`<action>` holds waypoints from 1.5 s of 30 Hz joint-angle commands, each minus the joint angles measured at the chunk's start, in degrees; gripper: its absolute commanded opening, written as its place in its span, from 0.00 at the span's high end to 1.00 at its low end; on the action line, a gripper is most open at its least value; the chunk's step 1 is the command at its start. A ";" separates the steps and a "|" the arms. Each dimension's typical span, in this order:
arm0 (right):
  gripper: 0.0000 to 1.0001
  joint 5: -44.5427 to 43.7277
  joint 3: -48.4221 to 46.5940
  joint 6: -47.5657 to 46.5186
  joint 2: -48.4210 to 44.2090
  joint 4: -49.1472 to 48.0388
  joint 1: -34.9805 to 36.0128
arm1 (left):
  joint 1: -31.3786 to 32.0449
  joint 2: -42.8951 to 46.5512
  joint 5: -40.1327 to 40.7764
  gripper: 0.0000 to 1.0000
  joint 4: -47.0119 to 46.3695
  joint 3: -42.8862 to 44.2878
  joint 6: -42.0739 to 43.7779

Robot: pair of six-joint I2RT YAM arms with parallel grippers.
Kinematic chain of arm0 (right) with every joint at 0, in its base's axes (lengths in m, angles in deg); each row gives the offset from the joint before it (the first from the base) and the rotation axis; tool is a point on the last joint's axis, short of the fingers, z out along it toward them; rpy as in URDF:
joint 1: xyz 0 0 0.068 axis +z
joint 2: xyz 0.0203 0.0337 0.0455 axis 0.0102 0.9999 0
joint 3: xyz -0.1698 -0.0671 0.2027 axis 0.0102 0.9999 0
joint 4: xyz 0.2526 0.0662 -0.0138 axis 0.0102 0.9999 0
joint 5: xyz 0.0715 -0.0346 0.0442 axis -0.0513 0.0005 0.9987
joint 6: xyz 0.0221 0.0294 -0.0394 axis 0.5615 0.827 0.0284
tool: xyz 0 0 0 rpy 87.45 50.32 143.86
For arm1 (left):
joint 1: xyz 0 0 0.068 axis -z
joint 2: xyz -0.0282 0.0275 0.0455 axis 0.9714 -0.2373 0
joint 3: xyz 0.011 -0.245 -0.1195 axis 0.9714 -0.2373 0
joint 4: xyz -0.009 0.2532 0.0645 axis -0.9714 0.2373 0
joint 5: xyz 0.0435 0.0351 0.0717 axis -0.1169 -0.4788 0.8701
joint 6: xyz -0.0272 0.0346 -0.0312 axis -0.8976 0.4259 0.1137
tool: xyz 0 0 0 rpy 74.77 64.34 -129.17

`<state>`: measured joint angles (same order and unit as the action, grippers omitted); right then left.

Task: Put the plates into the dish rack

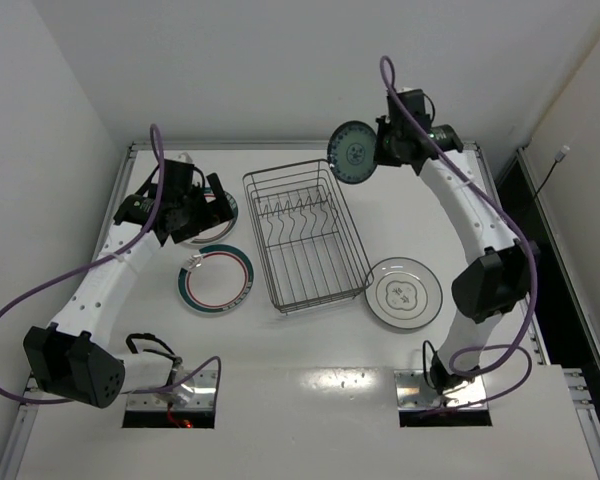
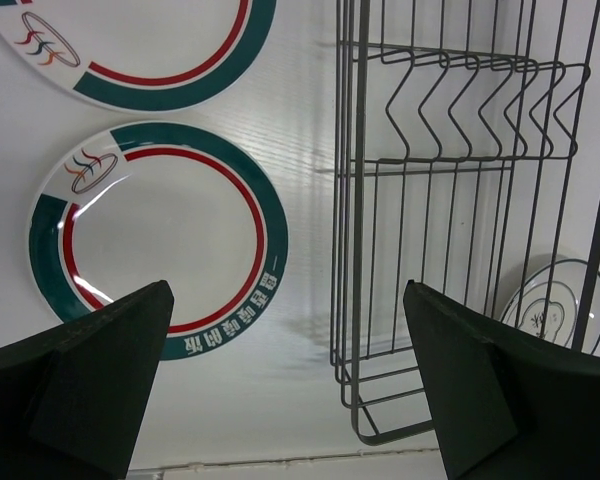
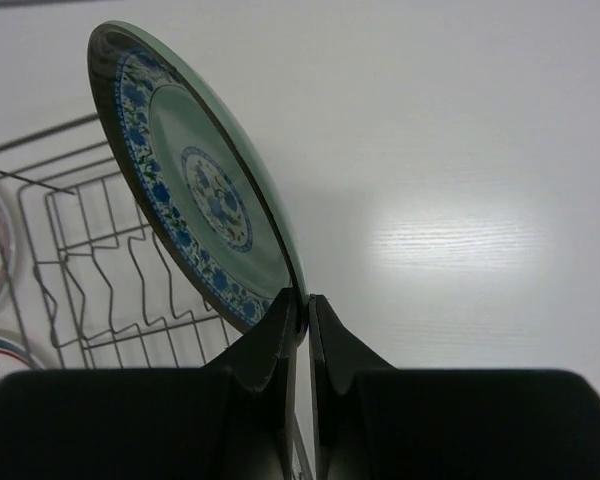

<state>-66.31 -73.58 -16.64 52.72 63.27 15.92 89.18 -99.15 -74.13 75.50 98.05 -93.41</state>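
My right gripper (image 3: 302, 300) is shut on the rim of the small dark teal patterned plate (image 3: 195, 190) and holds it on edge in the air above the far right corner of the dish rack (image 1: 302, 235); the gripper (image 1: 382, 148) and plate (image 1: 353, 153) also show from above. My left gripper (image 1: 208, 203) is open and empty, above a teal-and-red rimmed plate (image 1: 227, 213) that it partly hides. The second rimmed plate (image 1: 216, 279) lies left of the rack. The white plate with a dark motif (image 1: 404, 293) lies right of it. The rack holds no plates.
In the left wrist view the open gripper (image 2: 288, 292) hovers between a rimmed plate (image 2: 160, 235) and the rack (image 2: 460, 200), with the other rimmed plate (image 2: 150, 40) at the top edge. The table's raised edge (image 1: 280, 146) runs behind the rack.
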 commanded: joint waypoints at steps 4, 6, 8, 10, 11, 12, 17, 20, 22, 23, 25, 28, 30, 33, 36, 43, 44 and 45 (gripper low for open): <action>1.00 -14.49 -3.25 -1.81 4.59 4.10 6.98 | -0.51 0.24 -0.50 0.00 0.52 2.17 0.92; 1.00 -17.47 -3.26 -1.81 5.74 4.63 8.22 | -0.51 0.24 0.02 0.00 0.52 2.17 0.92; 1.00 -18.89 -3.26 -2.42 5.74 4.64 9.62 | -1.04 0.24 0.02 0.00 1.05 2.17 0.92; 1.00 -20.82 -3.26 -2.43 6.97 4.64 10.32 | -1.04 0.24 0.55 0.00 1.05 2.17 0.92; 1.00 -22.05 -3.87 -2.43 7.75 5.24 11.03 | -1.04 0.24 0.55 0.00 1.57 2.17 0.92; 1.00 -22.58 -4.48 -2.43 7.76 5.25 11.03 | -1.04 0.24 0.55 0.00 1.58 2.17 0.92; 1.00 -26.71 -6.76 -1.03 11.79 8.93 15.24 | -1.04 0.24 1.08 0.00 2.10 2.17 1.45; 1.00 -27.60 -7.92 0.21 13.73 10.35 17.71 | -1.04 0.24 1.08 0.00 2.11 2.70 1.45; 1.00 -27.60 -8.97 0.21 15.58 11.05 18.76 | -1.04 0.24 1.08 0.00 2.11 3.23 1.45; 1.00 -27.60 -8.97 0.99 16.19 12.36 19.46 | -1.04 0.24 1.08 0.00 2.63 3.23 1.45; 1.00 -26.29 -9.67 1.88 17.95 13.51 19.99 | -1.04 0.24 1.08 0.00 2.63 4.45 1.45; 1.00 -24.00 -9.67 3.55 18.66 14.13 20.00 | -1.04 0.24 1.08 0.00 3.25 4.99 1.98; 0.98 -22.94 -8.89 4.08 18.66 14.13 20.00 | -1.04 0.24 1.08 0.00 3.25 4.99 1.98; 0.91 -20.57 -8.18 3.47 16.12 14.13 18.94 | -1.04 0.24 1.08 0.00 3.25 4.99 1.98; 0.76 -18.20 -11.24 2.32 14.27 17.71 16.76 | -1.04 0.24 1.08 0.00 3.25 4.99 1.98; 0.51 -16.18 -10.57 -1.46 2.77 22.74 8.50 | -1.04 -0.81 -0.15 0.00 1.32 4.37 1.98; 0.51 -15.39 -5.85 -1.46 -1.60 22.74 7.01 | -1.04 -0.81 -0.76 0.00 0.71 3.85 1.98; 0.49 -13.12 -2.41 -1.46 -3.99 21.87 3.51 | -1.04 -0.81 -0.77 0.00 0.70 3.84 1.98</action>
<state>-82.55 -80.84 -16.86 59.69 82.83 25.12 88.66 -99.50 -73.94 78.29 101.13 -91.88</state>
